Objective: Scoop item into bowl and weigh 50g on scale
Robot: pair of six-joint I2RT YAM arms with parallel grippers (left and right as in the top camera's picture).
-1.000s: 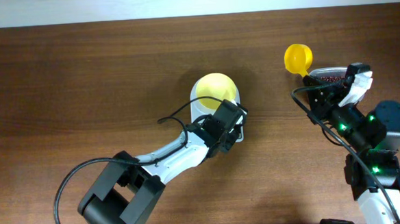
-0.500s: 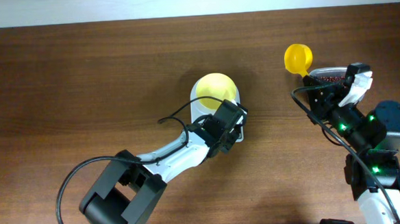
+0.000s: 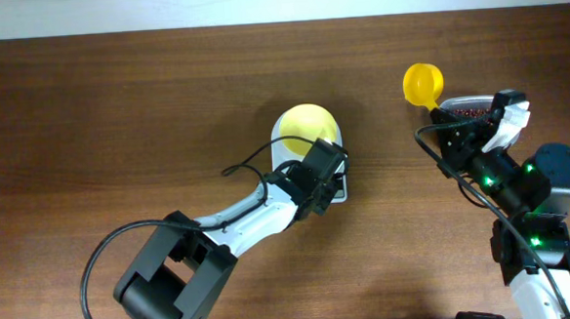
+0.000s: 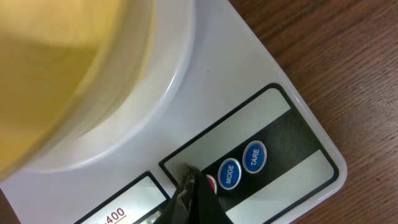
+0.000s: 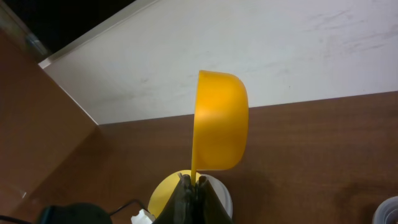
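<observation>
Shows scale setup: left pincer [image 4: 189, 185], tips together, at the red button [image 4: 210, 184] of the scale [image 4: 273, 112], bowl [image 4: 62, 62] just beyond. Grips the scoop [image 5: 221, 121] raised in the right pincer [image 5: 189, 183], beans [image 3: 468, 114] below. Calls next, probably, for zeroing, then scooping.

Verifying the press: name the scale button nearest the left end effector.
The partly hidden red round button, right beside the left end effector; the blue round MODE and TARE buttons lie farther right.

Bowl [image 3: 308, 127] on scale [image 4: 261, 74]; scoop [image 3: 423, 83] and beans [image 3: 468, 112] well right.
</observation>
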